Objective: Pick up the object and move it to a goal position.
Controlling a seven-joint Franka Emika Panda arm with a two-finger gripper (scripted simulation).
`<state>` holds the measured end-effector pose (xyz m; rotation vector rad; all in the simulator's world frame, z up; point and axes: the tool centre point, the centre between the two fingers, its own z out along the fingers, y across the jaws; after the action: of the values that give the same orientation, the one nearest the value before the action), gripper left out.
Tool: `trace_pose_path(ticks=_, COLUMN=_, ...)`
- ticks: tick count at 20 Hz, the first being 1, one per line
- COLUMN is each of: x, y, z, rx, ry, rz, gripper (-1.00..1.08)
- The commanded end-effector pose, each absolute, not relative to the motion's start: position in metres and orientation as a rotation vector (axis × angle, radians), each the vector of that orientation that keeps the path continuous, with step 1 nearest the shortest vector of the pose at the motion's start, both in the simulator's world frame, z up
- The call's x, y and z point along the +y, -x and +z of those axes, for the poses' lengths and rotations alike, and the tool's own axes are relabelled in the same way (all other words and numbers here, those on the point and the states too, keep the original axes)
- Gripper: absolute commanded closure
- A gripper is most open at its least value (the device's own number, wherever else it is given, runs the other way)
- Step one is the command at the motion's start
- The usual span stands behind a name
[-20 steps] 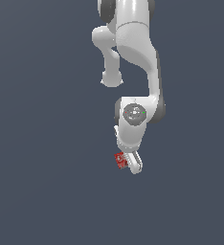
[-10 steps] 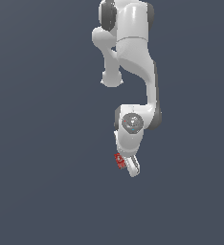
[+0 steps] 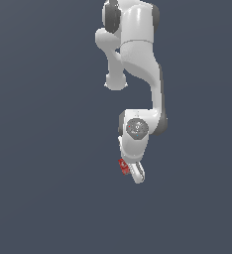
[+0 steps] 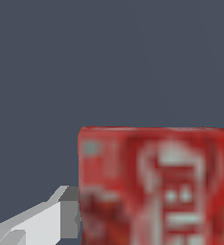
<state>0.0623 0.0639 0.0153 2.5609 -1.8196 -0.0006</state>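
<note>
The pincer (image 3: pixel 133 173) is seen at the low end of the single white arm (image 3: pixel 138 59), and it is closed on the red box (image 3: pixel 123 166), which is pinched between its fingers. In the exterior view the box is only partly visible, at the side of the pincer toward the exterior view's left; its long axis cannot be told there, because it is small and half hidden. In the wrist view the red box (image 4: pixel 154 186) fills much of the picture, with its broad printed face turned to the camera; white lettering and a darker patch are seen on it, blurred. One light grey finger (image 4: pixel 42 222) is seen touching the box edge. One box, one arm and one pincer are counted. All around them only plain dark grey background is shown, with no edge of a tabletop to be made out.
</note>
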Motion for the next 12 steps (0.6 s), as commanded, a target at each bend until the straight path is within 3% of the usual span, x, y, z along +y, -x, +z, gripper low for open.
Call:
trace_pose_path(ticks=1, x=0.064, y=-0.0624, z=0.0153, rx=-1.82, ry=-2.561, rz=0.0, gripper=1.08)
trace_pose_path(ticks=12, x=0.0574, y=-0.0555, z=0.0225, rx=-1.82, ry=-2.561, rz=0.0, gripper=1.08)
